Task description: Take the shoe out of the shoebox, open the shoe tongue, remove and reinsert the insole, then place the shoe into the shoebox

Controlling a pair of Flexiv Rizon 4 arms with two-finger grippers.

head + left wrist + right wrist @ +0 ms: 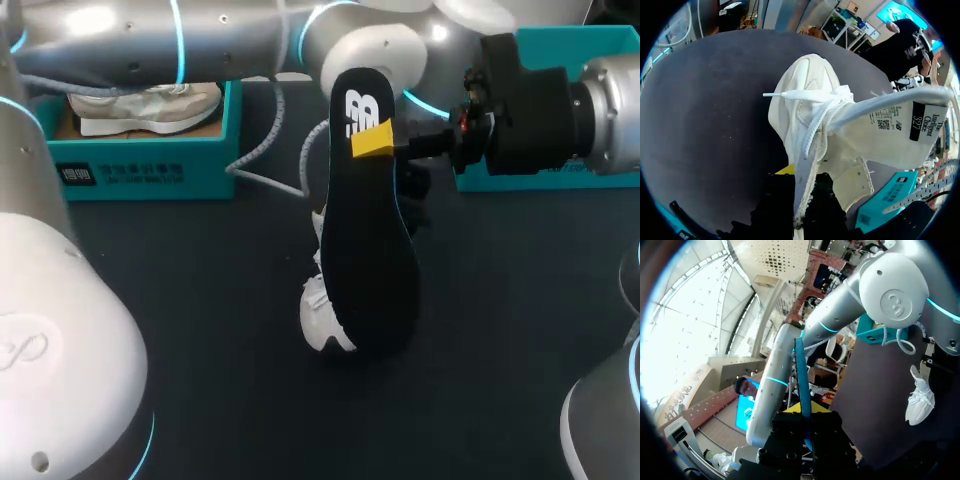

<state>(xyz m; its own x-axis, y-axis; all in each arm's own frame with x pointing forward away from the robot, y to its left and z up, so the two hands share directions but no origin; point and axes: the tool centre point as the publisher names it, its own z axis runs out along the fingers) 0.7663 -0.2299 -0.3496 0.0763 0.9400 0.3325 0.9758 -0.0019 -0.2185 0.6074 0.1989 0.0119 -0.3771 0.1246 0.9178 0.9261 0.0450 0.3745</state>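
The right tool (pixel 378 140) pinches the insole (pixel 365 260) by its end; the left tool (pixel 801 187) clamps the shoe (pixel 805 95) at its collar. The long free end could miss the opening and buckle.

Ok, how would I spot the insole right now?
Start at the middle of the dark table. Over the white shoe there, the right gripper holds the insole upright. It is a flat black footprint shape, unlike the pale, bulky shoe.
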